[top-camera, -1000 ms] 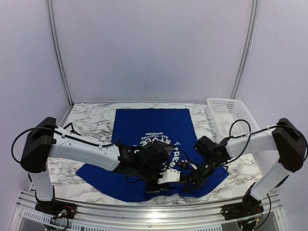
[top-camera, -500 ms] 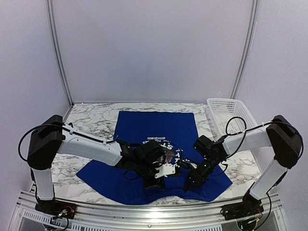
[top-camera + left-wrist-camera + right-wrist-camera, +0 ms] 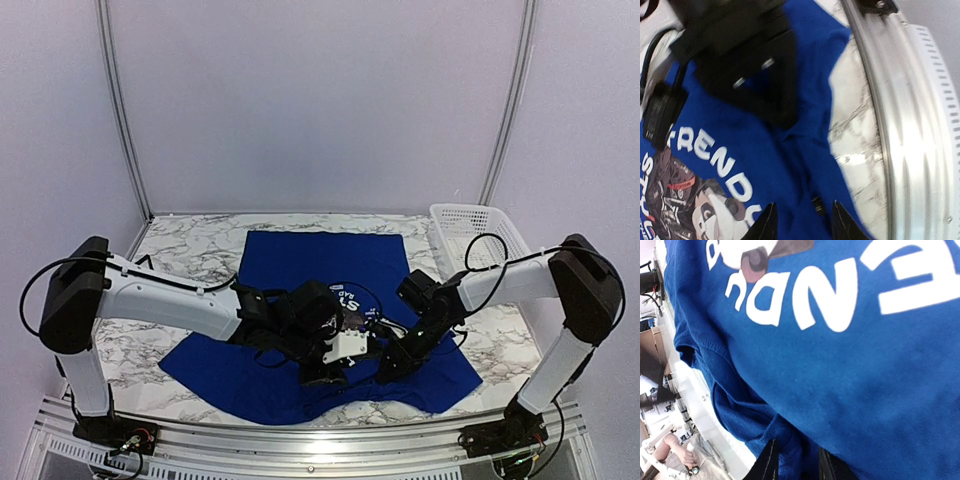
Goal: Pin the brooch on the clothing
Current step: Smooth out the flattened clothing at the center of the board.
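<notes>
The clothing [image 3: 330,265] is lying mid-worktop reaching the near edge, no pinned brooch showing, while the left gripper [image 3: 802,222] is hovering narrowly parted and the right gripper [image 3: 796,462] is opening just over the cloth, so pinning is seemingly still pending.

white letters "trend" stand on the blue t-shirt [image 3: 790,165] chest.

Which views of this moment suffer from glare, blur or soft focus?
Left wrist: strong glare washes out the ribbed aluminium rail; top external: even light, sharp on the royal-blue panda T-shirt, only soft shadows; right wrist: the shirt's white lettering is soft-edged, too close to focus.
</notes>
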